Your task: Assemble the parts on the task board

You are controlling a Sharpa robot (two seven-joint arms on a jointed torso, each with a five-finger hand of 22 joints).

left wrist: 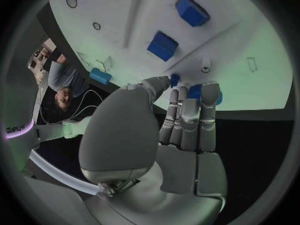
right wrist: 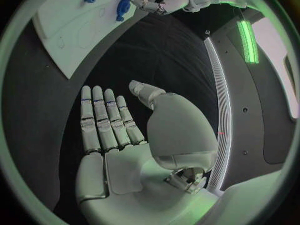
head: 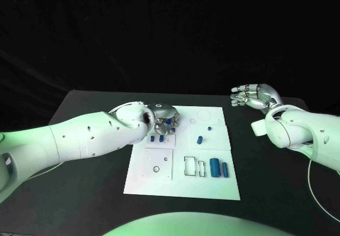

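Black table [head: 85, 196], task board [head: 212, 189] centred. Your left hand [head: 161, 121] reaches for a blue part [left wrist: 195, 91] at the board's 11 o'clock; it may slip if tilted once gripped. Right hand [head: 256, 96] released, 2 o'clock.

This is looking like a robotics lab or test cell. A black surface [head: 85, 196] is sitting against black backdrop cloth filling the upper half of the frame, and a white task board [head: 152, 184] with outlined slots is lying at the centre, under coloured light.
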